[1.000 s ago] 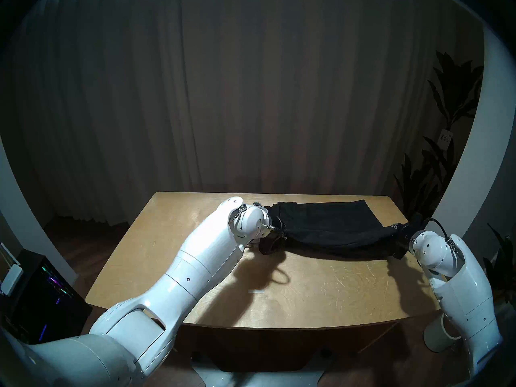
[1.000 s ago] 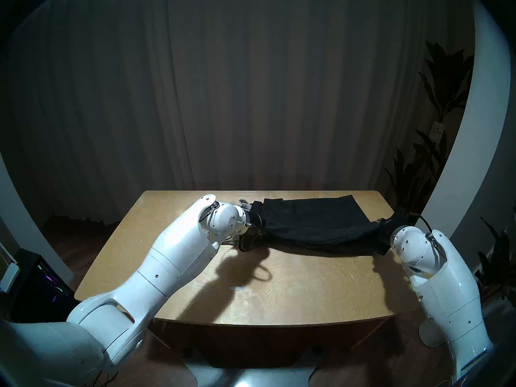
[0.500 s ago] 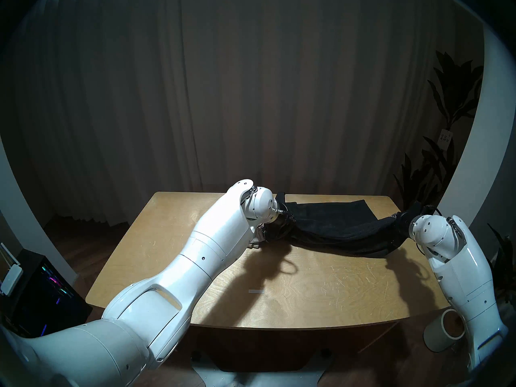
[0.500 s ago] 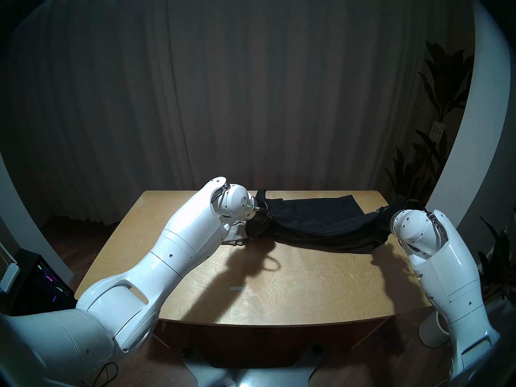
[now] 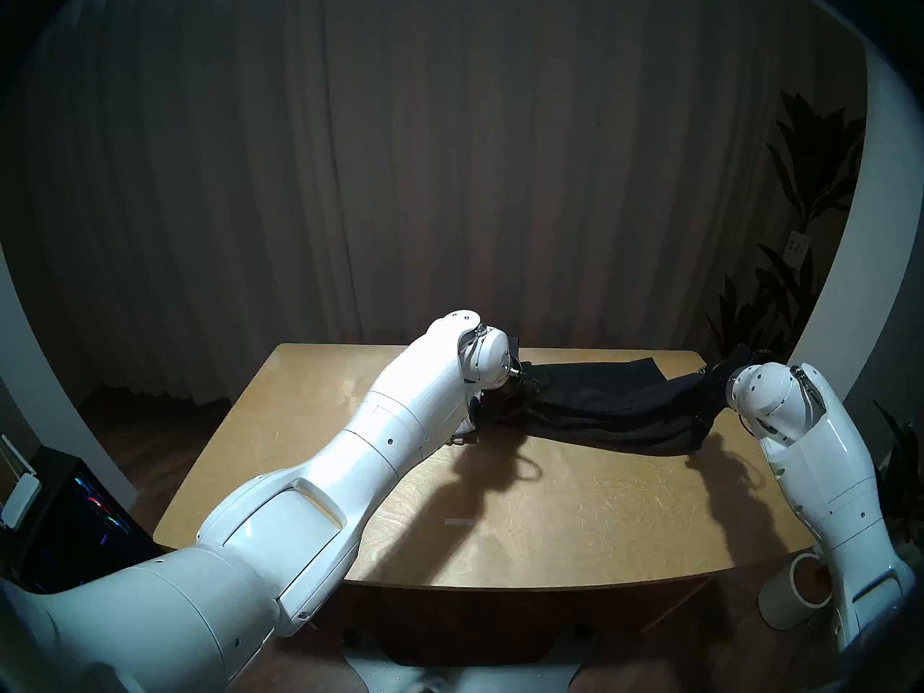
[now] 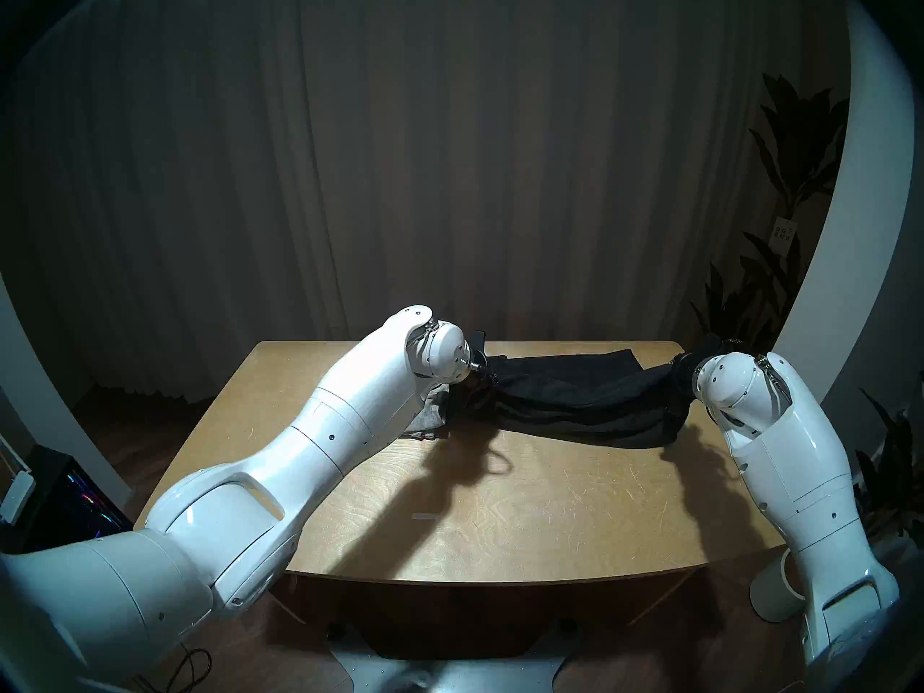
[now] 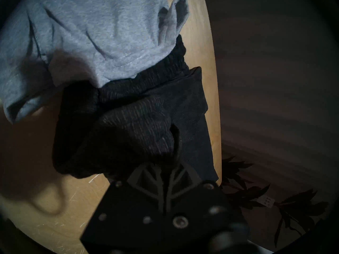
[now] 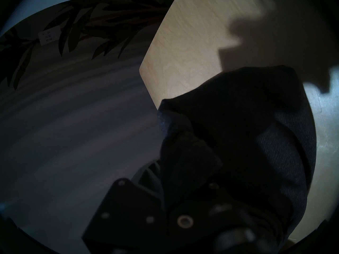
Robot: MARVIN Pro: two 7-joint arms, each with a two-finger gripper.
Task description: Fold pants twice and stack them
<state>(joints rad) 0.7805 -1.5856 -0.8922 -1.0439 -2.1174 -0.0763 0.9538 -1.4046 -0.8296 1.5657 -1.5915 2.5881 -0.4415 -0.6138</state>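
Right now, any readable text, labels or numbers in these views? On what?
None legible.
White tag on the plant: printed marks, too small and blurred to read.
Black shorts, grey shorts, table: no visible text.

Both arms now reach farther over the wooden table and sit higher than a second ago, the left gripper and the right gripper each still clamped on an end of the black shorts. The near edge of the black shorts is off the tabletop and hangs as a sagging band between them, bunched toward the far side instead of lying spread flat. With the left forearm moved on, more of the grey shorts shows beneath it.
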